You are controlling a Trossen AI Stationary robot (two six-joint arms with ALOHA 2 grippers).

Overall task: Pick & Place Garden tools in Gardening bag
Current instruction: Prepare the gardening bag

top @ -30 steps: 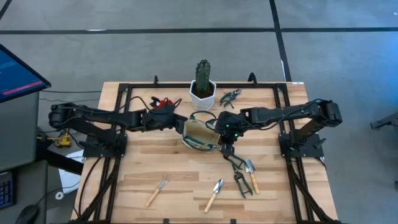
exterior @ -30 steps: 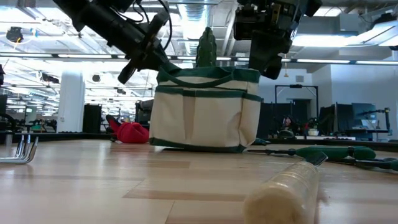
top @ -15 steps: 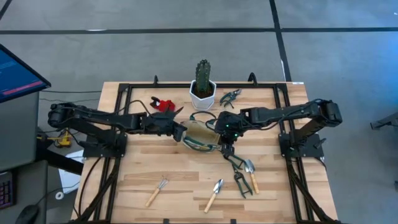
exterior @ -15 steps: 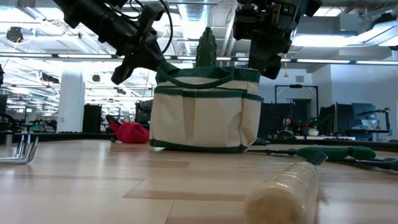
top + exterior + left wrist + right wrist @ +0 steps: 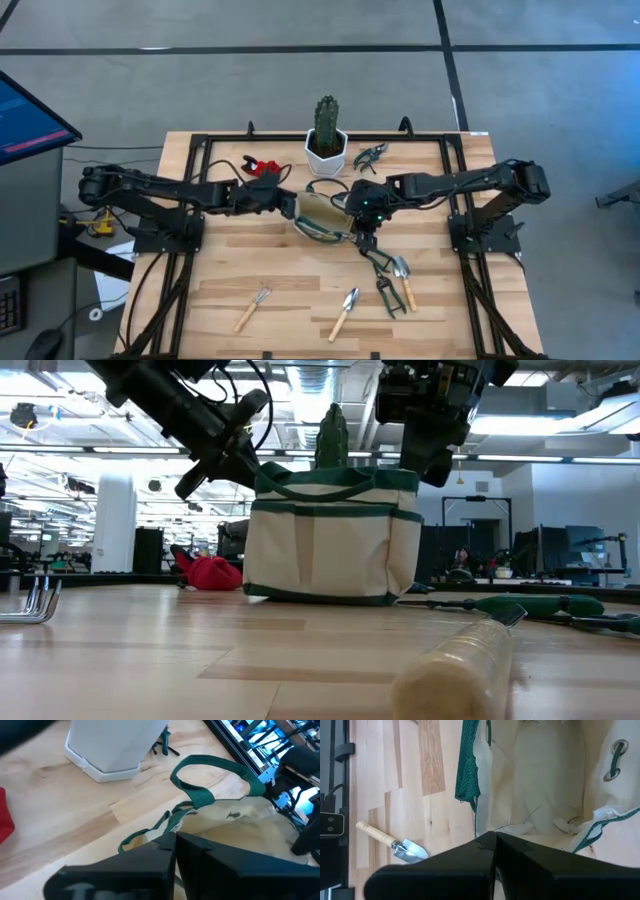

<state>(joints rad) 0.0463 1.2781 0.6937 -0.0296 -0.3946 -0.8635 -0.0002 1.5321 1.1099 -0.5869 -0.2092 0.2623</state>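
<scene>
The cream gardening bag [image 5: 320,215] with green trim stands upright on its base at the table's middle, mouth open. My left gripper [image 5: 293,206] is shut at its left rim, and my right gripper [image 5: 356,212] is shut at its right rim. The bag's inside [image 5: 540,780] shows cream, with no tool in sight. On the near part of the table lie a wooden-handled fork [image 5: 252,307], two trowels [image 5: 345,312] [image 5: 403,280] and green-handled shears [image 5: 385,288]. A red-and-black glove [image 5: 262,166] and dark shears [image 5: 370,155] lie at the far side. My left gripper pinches the bag's green-trimmed top rim [image 5: 162,827] at its left end, coming from the table's left and slanting down. In the low view the bag's upper left corner [image 5: 258,468] rises to the fingertips. The bag stays on the table. My right gripper is shut at the bag's right top rim [image 5: 412,477], pointing steeply down from above. Its own fingers hide the exact place of contact in the wrist view, where the rim edge [image 5: 479,822] runs in under them. The bag rests upright on its base.
A green cactus in a white hexagonal pot [image 5: 326,145] stands just beyond the bag, close to its loop handle [image 5: 210,770]. A black frame [image 5: 200,160] edges the table. Bare wood lies between the bag and the near tools.
My left gripper has shifted slightly toward the table's near edge and tipped a little further down at the bag's left rim, uncovering more of the red glove. The bag and my right gripper have kept still.
</scene>
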